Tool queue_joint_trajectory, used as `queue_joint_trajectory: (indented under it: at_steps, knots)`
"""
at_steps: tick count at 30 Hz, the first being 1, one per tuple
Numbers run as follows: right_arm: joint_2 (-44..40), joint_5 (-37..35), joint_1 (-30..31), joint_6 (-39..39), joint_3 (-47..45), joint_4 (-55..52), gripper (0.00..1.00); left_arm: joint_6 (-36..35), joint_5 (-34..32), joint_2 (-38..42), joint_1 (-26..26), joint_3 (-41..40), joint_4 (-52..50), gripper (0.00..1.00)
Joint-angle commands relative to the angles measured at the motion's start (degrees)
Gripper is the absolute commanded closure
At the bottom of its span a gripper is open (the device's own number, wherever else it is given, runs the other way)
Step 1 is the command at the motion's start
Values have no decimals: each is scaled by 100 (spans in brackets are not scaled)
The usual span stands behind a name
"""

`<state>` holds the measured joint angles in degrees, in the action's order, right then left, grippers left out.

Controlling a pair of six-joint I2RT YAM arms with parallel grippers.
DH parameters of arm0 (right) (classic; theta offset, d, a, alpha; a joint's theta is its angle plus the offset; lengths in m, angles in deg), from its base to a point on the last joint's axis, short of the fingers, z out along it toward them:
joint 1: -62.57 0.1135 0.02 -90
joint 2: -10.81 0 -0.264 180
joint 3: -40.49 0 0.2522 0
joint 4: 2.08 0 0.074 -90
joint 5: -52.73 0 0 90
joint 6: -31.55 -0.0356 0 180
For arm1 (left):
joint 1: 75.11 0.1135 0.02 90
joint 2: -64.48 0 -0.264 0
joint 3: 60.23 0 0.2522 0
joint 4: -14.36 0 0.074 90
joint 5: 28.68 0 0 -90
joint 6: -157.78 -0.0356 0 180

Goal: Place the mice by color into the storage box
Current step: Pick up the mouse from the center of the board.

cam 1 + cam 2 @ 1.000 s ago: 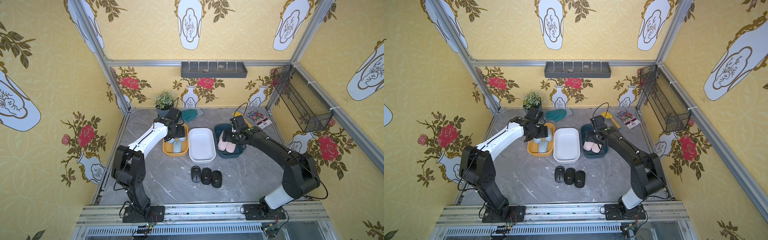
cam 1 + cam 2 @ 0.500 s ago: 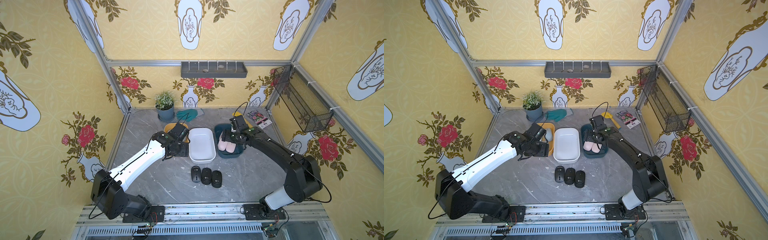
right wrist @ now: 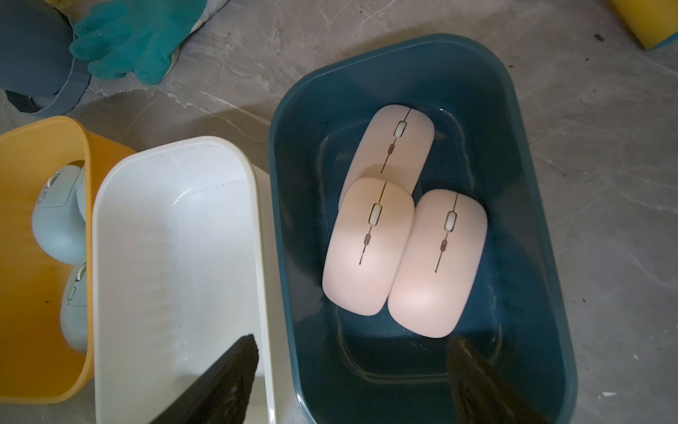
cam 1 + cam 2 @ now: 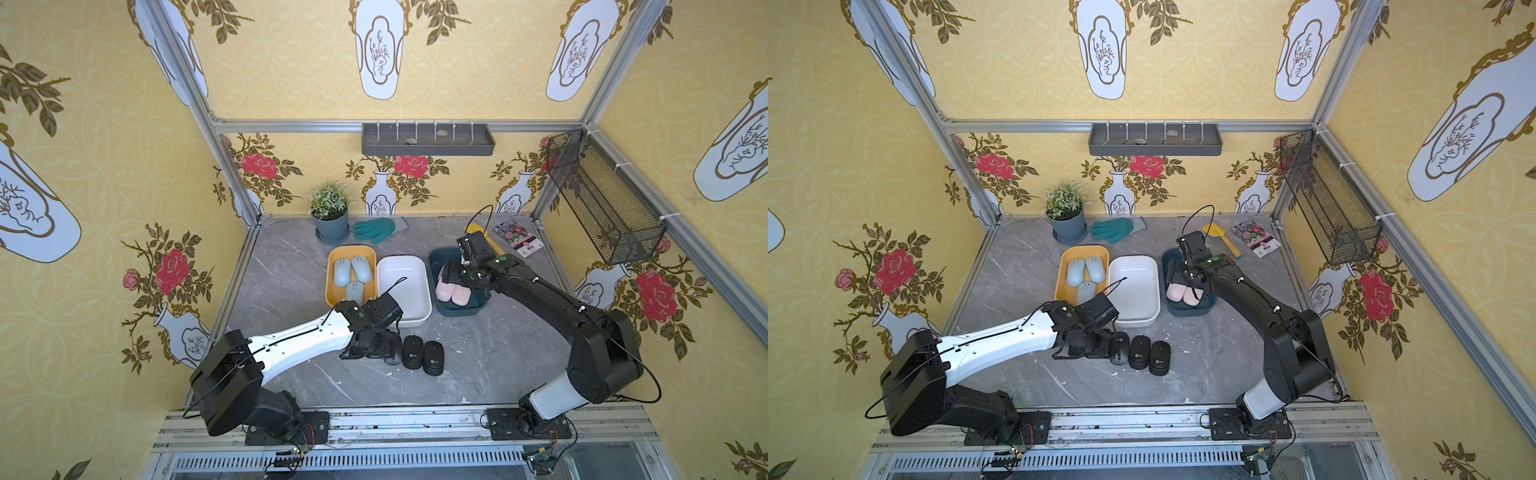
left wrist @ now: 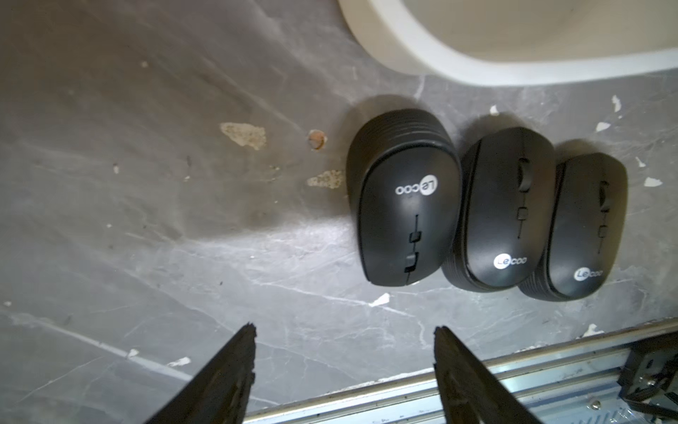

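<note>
Found sorting about two thirds done, judging by present positions. Logged three pale blue mice (image 4: 352,272) inside the yellow box (image 4: 351,250), set just beside the white box (image 4: 411,299) on its left-arm side. Logged three pale pink mice (image 3: 400,238) inside the teal box (image 3: 528,183), just beside the white box on its right-arm side. Found the white box empty, so presumably reserved for black. Noted three black mice (image 5: 495,213) out on the counter (image 5: 165,183), close side by side in a row and apparently touching, near the white box's wall facing the arm bases. Remaining, by estimate: three pickups and three drops into the white box. Observed the left tool (image 5: 345,330) with jaws apart and nothing between them, low over the counter at the end of the black row, nearer the bases than the white box. Observed the right tool (image 3: 352,341) likewise spread and empty, above the teal box on the side next to the white box. Cross-checked views. Counted only two pink mice in both top views, with the right arm covering the rest; confirmed the third in the right wrist view alone, lying partly beneath one of the front pair. Found the end black mouse partly masked by the left tool in both top views; saw it whole only in the left wrist view, turned end-for-end against its two neighbours.
</note>
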<state>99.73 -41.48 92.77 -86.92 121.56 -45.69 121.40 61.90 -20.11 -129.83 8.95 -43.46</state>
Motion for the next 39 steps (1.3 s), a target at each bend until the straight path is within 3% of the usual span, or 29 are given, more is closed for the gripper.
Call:
queue_joint_trajectory:
  at_steps: [1,28,39]
  knots:
    - [-19,-99,4,-44,-34,32,17,241,100,-265,-43,128,284,21]
    - [-213,-168,-31,53,-330,-6,17,571,41,-1543,-68,330,731,24]
    - [-157,-142,-27,19,-316,5,17,691,-146,-1506,-66,178,551,29]
